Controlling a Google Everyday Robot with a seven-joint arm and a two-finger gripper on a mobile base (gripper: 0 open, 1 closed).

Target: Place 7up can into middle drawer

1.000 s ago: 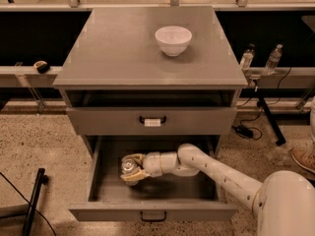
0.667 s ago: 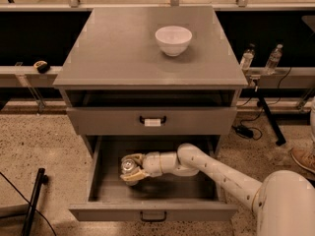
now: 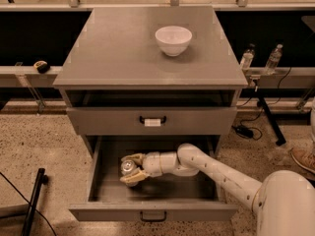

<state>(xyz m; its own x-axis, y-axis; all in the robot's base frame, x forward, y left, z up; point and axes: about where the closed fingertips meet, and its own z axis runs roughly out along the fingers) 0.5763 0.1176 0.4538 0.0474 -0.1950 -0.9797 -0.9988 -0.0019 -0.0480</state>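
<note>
Can: upright, pull-tab top facing up, inside the open middle drawer, left of centre and well below the drawer rim. Whether its base is resting on the drawer floor cannot be told.

Gripper: reached into the same drawer from the right. It is opening around the can, with one finger seen behind the can and the other in front of it.

Change against the two pictures from a second ago: the gripper has opened. Can, gripper and arm are found at the same spot in the drawer, in the same pose, but the grasp is loosened.

Judgement: the carry is taken as finished, since the can is already within the right drawer. The release and the withdrawal of the arm are not yet done. The pause is read as the letting go under way. A tip-over is judged possible if the can is let go above the floor or is brushed on the way out.

Count:
- Cans: one.
- Grippers: one, on one arm.
- Drawers pulled fully open: one, with a plain dark handle.
- Drawers with a white tag on the handle: one, directly above the open one.
- Bowls: one, white, on the cabinet top, well apart from the can.
- Bottles: two, side by side on the ledge to the right of the cabinet.
</note>
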